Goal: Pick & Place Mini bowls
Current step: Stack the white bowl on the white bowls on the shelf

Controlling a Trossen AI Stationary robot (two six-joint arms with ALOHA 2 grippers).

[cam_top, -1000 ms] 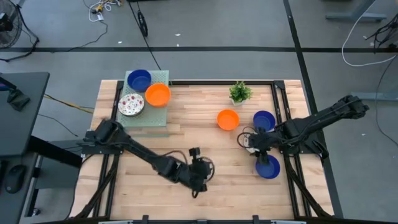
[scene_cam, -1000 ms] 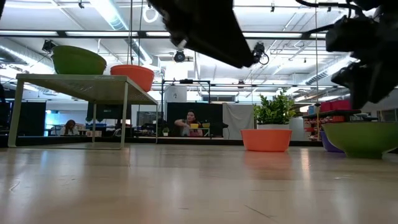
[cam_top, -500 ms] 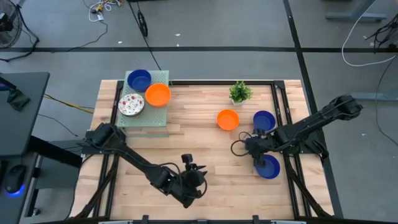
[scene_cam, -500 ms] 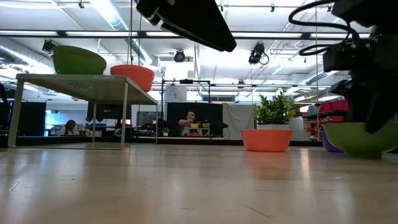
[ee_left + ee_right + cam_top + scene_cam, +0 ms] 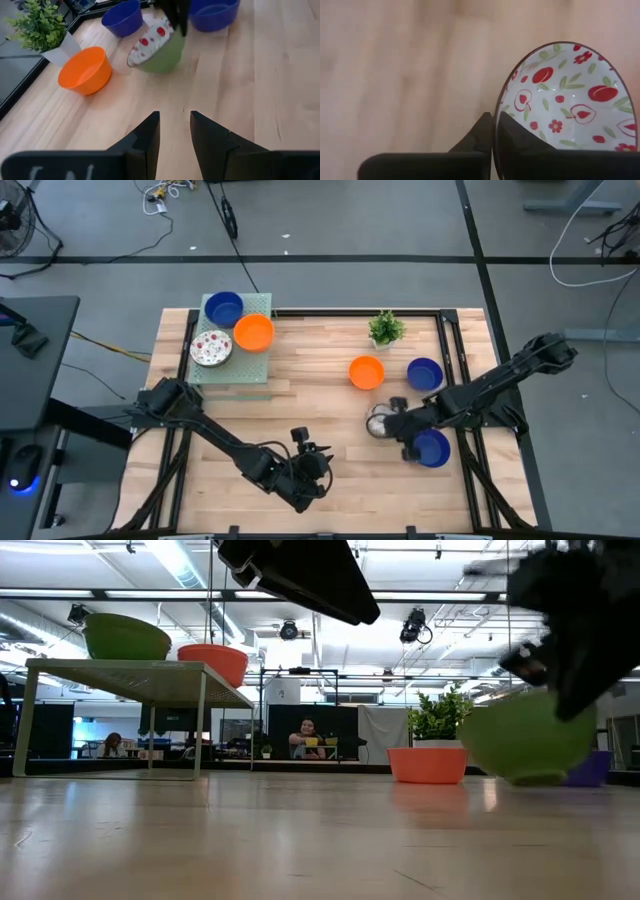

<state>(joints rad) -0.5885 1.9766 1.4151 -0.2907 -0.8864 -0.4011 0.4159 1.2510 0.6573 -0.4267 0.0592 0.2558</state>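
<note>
1. At the table's near edge the left gripper (image 5: 312, 470) hangs over bare wood, its two dark fingers (image 5: 145, 137) parted by a narrow gap with nothing between them; this arm seems to be waiting out of the way

2. A little farther in, on the right side, the right gripper (image 5: 392, 423) has pinched the rim of a white bowl with red pattern (image 5: 565, 107), one finger inside and one outside, fingers nearly together. The bowl (image 5: 155, 45), green outside, hangs tilted, and the low view suggests it is just off the wood, likely so it can be carried

3. Just beside it sits a dark blue bowl (image 5: 432, 447) on the table

4. Beyond these, an orange bowl (image 5: 366, 371) and another dark blue bowl (image 5: 425, 372) stand apart, near a small green potted plant (image 5: 386, 328); they look still unsorted

5. Farthest off, on the left, a raised green stand (image 5: 262, 305) carries a blue bowl (image 5: 224, 308), an orange one (image 5: 254, 332) and a patterned one (image 5: 210, 348), probably the collecting place
</note>
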